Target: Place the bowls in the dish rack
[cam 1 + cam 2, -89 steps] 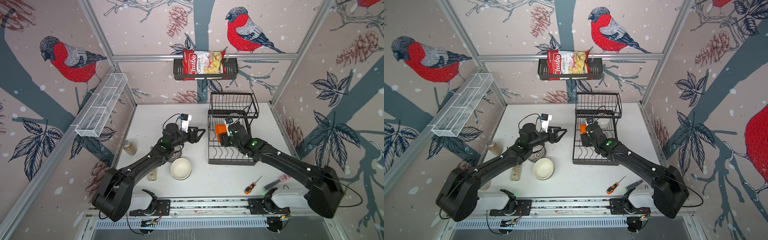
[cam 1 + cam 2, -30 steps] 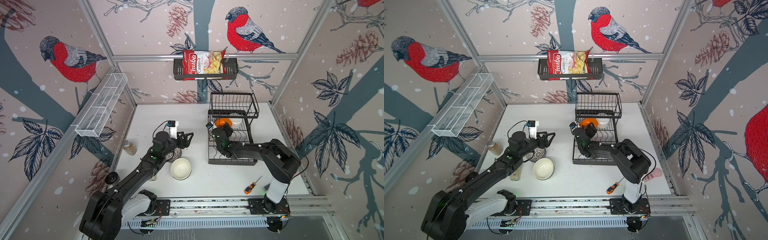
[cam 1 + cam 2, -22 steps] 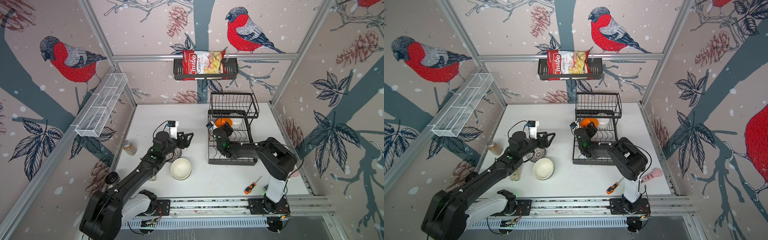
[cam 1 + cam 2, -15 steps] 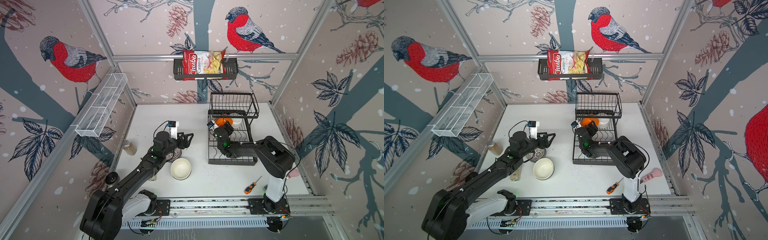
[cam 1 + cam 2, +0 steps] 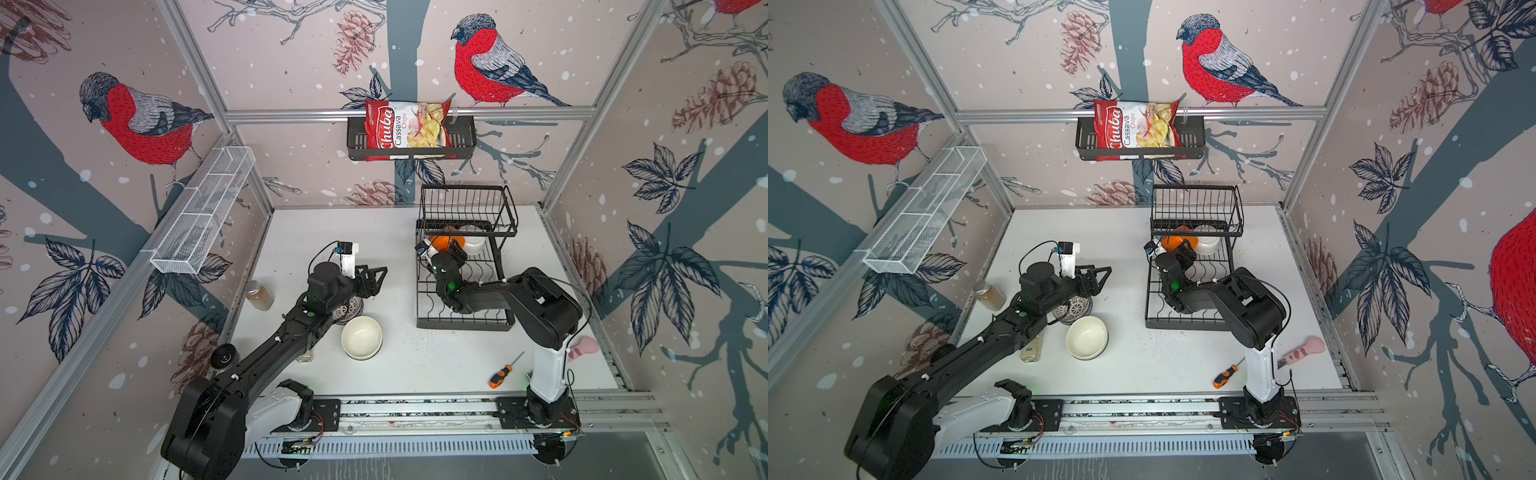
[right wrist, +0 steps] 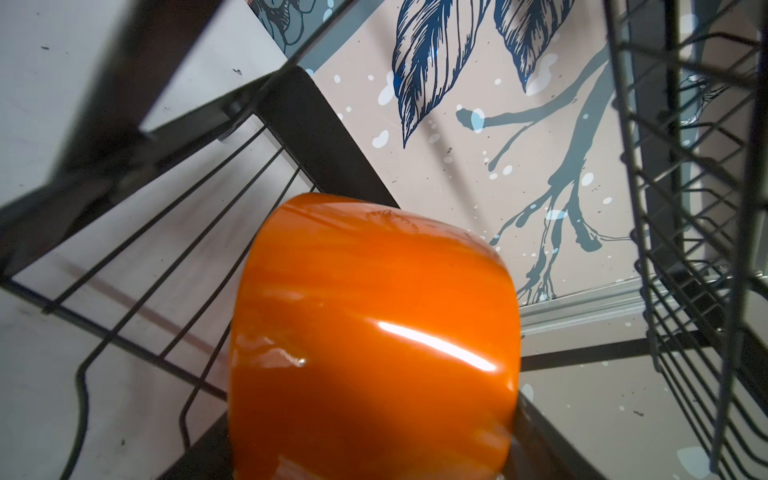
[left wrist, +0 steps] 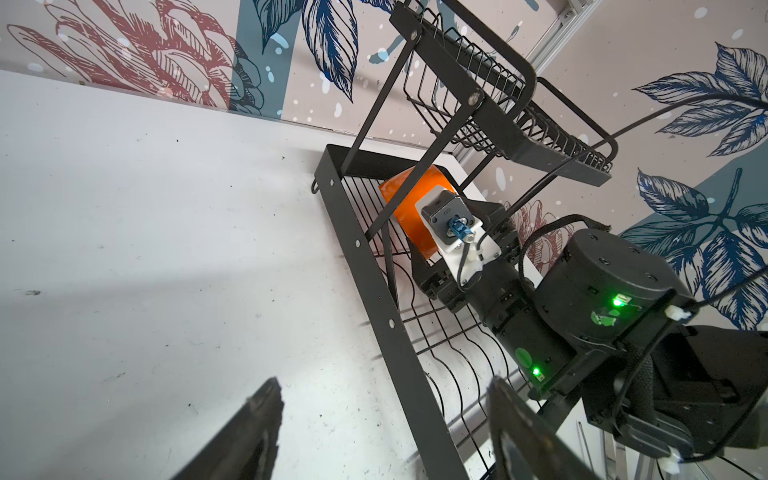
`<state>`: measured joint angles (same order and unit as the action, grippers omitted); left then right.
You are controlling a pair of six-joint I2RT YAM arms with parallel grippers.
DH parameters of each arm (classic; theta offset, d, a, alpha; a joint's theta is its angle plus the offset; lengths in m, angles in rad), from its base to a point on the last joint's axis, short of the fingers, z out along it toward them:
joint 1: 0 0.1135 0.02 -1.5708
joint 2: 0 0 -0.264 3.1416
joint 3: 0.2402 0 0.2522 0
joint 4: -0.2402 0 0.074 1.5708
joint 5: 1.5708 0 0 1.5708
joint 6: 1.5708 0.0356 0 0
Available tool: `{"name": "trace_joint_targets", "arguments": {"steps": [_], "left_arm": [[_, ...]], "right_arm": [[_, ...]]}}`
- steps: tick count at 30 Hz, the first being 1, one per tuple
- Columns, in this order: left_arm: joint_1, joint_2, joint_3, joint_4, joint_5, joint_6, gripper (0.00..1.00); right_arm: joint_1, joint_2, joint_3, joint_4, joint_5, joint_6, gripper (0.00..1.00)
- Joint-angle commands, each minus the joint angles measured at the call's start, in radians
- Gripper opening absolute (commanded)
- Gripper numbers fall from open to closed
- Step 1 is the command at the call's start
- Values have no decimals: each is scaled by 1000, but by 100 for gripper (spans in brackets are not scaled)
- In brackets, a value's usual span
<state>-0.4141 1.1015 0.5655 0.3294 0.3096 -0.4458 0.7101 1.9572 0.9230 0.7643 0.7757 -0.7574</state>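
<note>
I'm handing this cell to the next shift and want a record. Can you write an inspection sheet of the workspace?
Surface: white table, dark specks in front of the dish rack.
Job's things: orange bowl and white bowl in the rack's lower tier; cream bowl and patterned bowl on the table.
Clutter: jar, screwdriver, pink object, small bottle near the cream bowl.
Grippers: left gripper open, empty, above the table; right gripper at the orange bowl, jaws hidden, grip cannot be told.
Cables: black cable loops over the left wrist camera; no snag seen.
Surroundings: chips bag in a black wall basket; white mesh tray on a side wall; bird-print walls.
</note>
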Motion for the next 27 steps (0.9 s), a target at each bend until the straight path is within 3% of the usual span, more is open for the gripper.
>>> {"name": "trace_joint_targets", "arguments": {"steps": [1,14,27], "left_arm": [[3,-4,8,-1,-12,5,77],[4,-11,9,-10,-15,11,77],[4,-8,16,-21,-15,13,76]], "right_arm": [[-4,9,10,84,1,-7,76],[-11,38,32,82,-8,-3,90],[-5,27,30,93,-11,-5,96]]}}
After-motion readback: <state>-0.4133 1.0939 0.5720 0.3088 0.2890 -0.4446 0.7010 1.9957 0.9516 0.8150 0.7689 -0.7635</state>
